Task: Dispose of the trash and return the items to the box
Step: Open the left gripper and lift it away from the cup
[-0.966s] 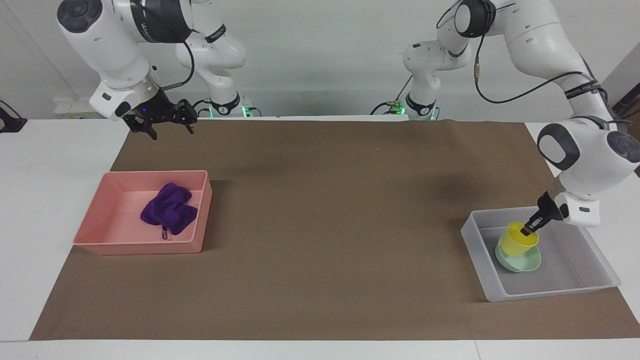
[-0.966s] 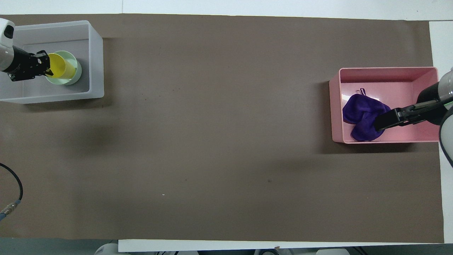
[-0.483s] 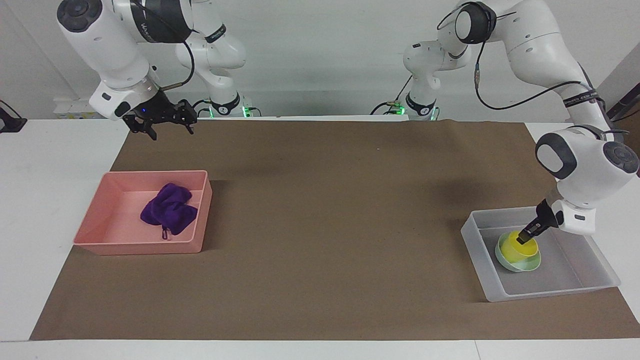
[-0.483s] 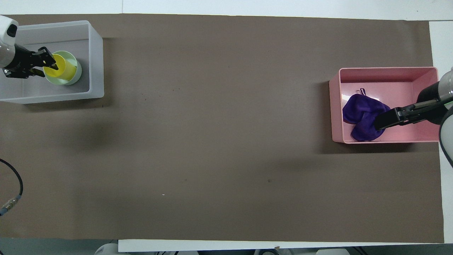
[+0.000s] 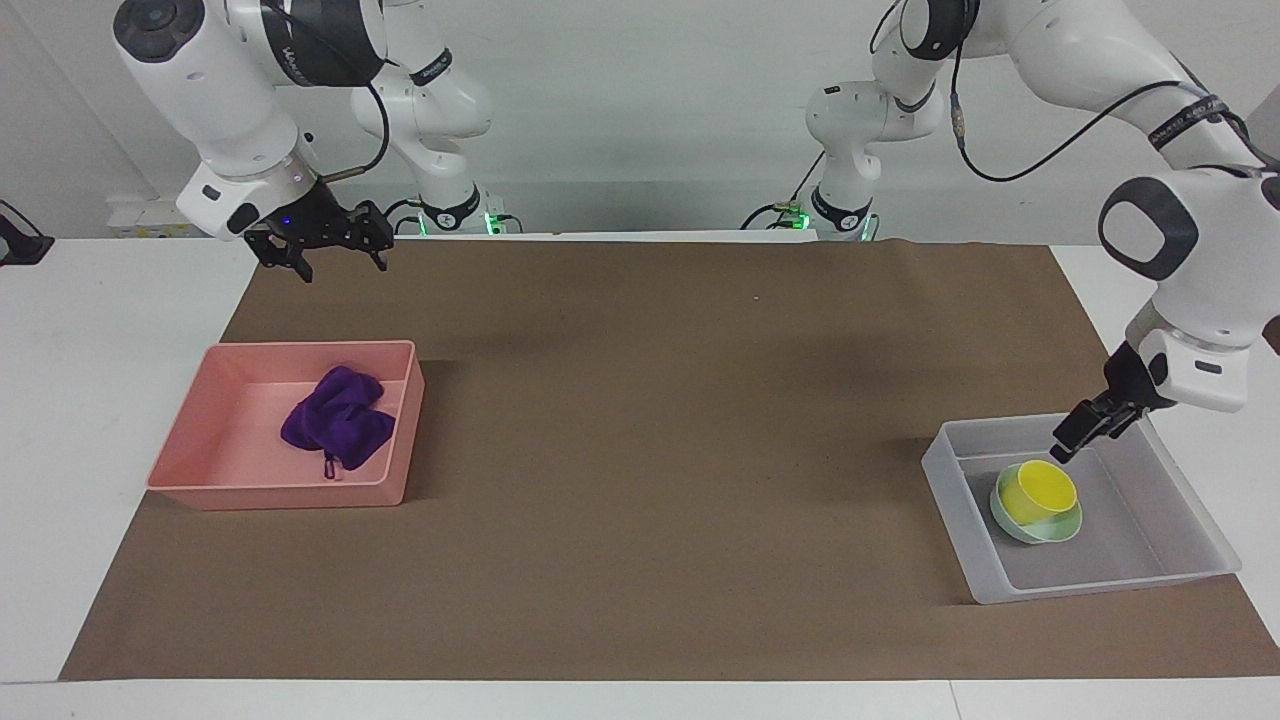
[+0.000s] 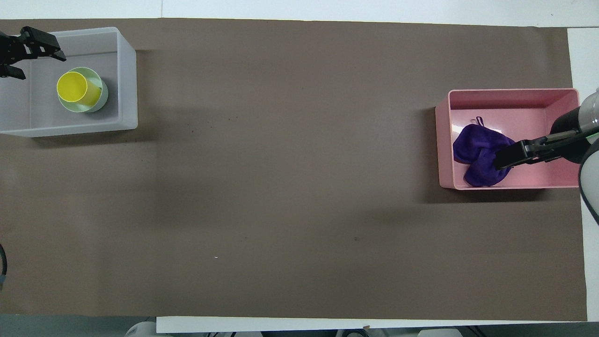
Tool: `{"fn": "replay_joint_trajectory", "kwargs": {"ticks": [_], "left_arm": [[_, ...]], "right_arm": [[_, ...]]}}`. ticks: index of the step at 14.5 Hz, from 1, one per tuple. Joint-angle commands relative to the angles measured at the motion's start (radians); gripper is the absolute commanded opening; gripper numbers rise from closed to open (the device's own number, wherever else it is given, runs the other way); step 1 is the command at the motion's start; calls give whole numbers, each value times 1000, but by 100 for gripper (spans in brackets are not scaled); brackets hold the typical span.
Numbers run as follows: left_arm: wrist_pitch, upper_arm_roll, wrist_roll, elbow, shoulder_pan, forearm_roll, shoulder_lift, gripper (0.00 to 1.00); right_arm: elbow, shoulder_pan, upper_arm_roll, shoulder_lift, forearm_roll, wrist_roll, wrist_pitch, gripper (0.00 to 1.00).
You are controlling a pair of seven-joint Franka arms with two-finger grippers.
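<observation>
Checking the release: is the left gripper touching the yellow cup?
Apart. In the facing view the left gripper hangs above the yellow cup, with grey tray wall showing between them; the cup sits in the green bowl.

I've got the box [image 5: 1190, 570] at the left arm's end of the table, w/ the bowl [image 5: 1040, 522] inside it and the cup [image 5: 1042, 493] nested in the bowl. Tray [image 5: 280, 495] sits at the right arm's end, well apart from the box, rag [image 5: 336, 420] lying in it. Paper mat [image 5: 640, 400] runs under both, covering most of the table [image 5: 90, 400] btw its two ends. Nothing btw tray & box on the mat.
</observation>
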State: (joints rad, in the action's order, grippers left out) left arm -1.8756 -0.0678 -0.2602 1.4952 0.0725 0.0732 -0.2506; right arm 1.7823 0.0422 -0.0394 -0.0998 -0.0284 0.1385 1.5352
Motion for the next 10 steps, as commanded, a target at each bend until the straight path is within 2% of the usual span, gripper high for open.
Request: {"fn": "replay_joint_trajectory", "kwargs": {"ticks": [1,4,6,10], "left_arm": [[116,-6,10,172,21,-15,203,100],[307,-6,189,215,67,-61,289,100],[279,-6,202,290,67,-67,353,100],[243,-17,262,273,47,-63,347,100]], "right_arm": [[55,4,-4,-38,-11,-17,42,99],[55,2,-4,-38,-11,-17,45,99],[55,5,-4,-38,-10,-17,45,99],[54,4,-4,-37,-8,-17,46,98]]}}
